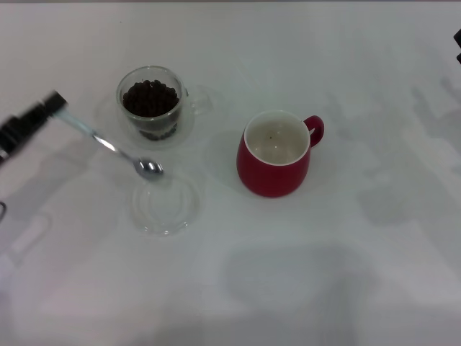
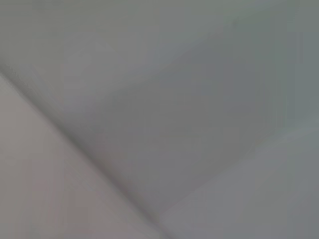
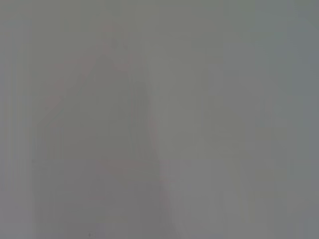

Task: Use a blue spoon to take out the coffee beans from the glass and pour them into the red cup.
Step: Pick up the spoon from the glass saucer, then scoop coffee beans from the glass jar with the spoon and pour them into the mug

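Blue spoon (image 1: 108, 144) slants from left claw (image 1: 56, 101) beside glass (image 1: 153, 107).

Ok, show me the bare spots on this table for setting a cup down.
Bare table in front of the red cup, and behind it. Crowded at left: glass, spoon in the left hand, clear dish.
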Robot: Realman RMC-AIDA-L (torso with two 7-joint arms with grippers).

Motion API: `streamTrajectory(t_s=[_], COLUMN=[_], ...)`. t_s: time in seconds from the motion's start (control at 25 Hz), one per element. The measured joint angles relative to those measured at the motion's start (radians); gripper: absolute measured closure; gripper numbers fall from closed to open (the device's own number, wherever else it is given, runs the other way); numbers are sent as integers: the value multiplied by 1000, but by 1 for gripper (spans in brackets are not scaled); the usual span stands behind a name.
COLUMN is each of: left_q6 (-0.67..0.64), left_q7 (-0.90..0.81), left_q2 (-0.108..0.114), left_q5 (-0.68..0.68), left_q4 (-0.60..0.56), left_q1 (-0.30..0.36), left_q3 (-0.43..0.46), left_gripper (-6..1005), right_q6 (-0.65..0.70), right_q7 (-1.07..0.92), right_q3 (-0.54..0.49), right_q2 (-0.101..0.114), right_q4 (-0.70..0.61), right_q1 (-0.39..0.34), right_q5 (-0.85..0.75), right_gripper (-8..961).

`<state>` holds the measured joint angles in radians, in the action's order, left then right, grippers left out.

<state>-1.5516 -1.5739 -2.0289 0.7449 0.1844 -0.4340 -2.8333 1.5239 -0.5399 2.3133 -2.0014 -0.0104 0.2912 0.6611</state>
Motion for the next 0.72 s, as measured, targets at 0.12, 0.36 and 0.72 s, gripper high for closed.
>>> streamTrajectory(t_s=[0.12, 0.36, 0.72], left_q6=[-58, -83, 62], left_q7=[19, 77, 167], left_q2=[10, 35, 42], left_q5=[94, 214, 100], left_q4=[12, 86, 99], left_q1=[-3, -93, -252], left_q3=[-3, -7, -11], left_gripper=[877, 876, 876], right_q6=[1, 2, 3], right_q7=[0, -1, -2], right_q3=[0, 0, 0], right_q2=[0, 0, -3], right_q4=[0, -2, -3], right_q1=[-1, 2, -9], right_q5=[0, 1, 3], right_gripper=[319, 319, 319])
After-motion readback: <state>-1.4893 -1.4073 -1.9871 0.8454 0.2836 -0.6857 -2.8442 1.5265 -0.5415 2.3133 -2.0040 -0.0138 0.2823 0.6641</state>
